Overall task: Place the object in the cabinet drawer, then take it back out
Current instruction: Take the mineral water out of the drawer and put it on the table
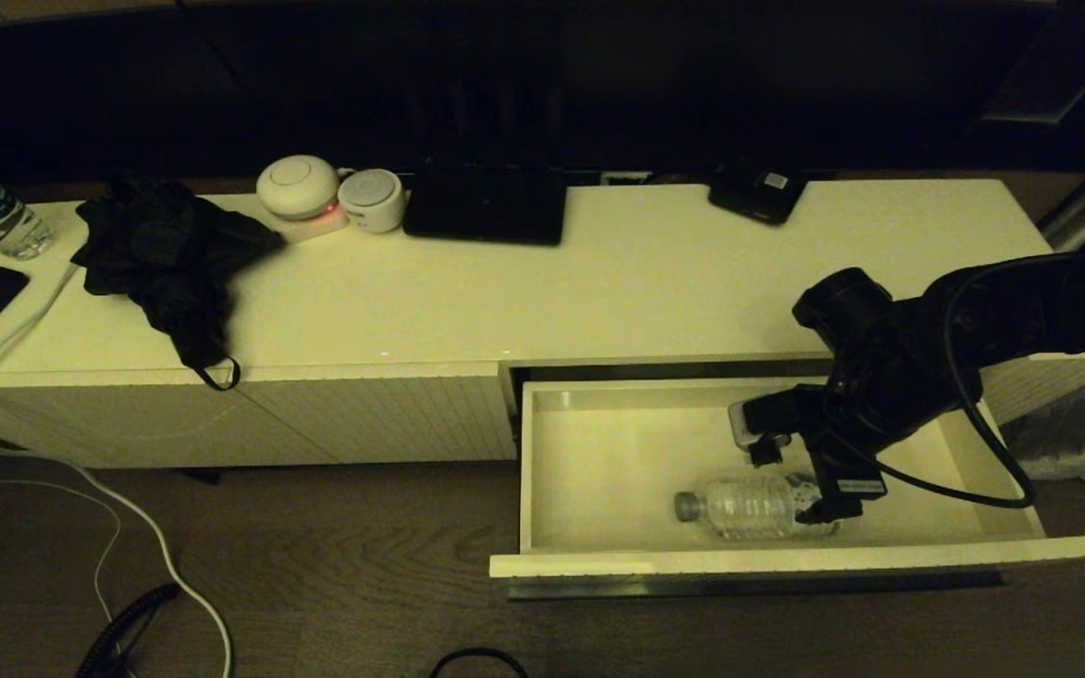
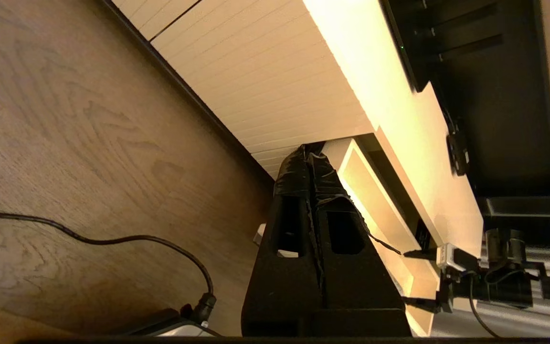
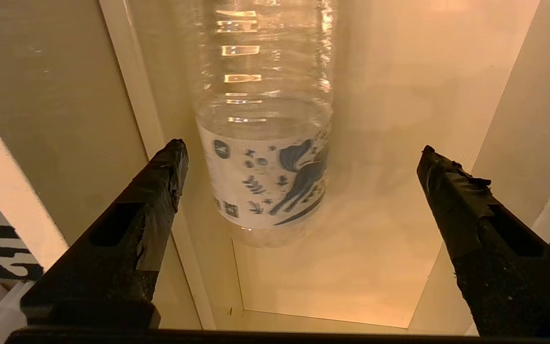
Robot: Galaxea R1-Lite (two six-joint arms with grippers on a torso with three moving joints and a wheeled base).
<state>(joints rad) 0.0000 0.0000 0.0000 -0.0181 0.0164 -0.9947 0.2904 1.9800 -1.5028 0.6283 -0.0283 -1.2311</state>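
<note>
Drawer: the wide shallow white cabinet drawer (image 1: 599, 452) with a plain white inside stands pulled fully out of the low white cabinet (image 1: 599, 273).
Object: the small clear ribbed plastic water bottle (image 1: 750, 506) with a grey-white screw cap lies on its side on the drawer floor, near the front wall, cap toward the robot's left; its pale printed label shows in the right wrist view (image 3: 268, 181).
Right gripper (image 1: 792, 480): inside the drawer at the bottle's base end, fingers (image 3: 160, 191) spread wide on either side of the labelled end, not touching it; released, holding nothing.
Left gripper (image 2: 309, 160): parked low over the wooden floor beside the drawer's corner, fingers pressed together, empty.
Step in hand: judged to lie between the two halves, bottle deposited and retrieval not yet made.
Next move calls for: advancing until the fingers straddle the bottle's body, then clenching across its width; a round bottle lying loose may roll.
</note>
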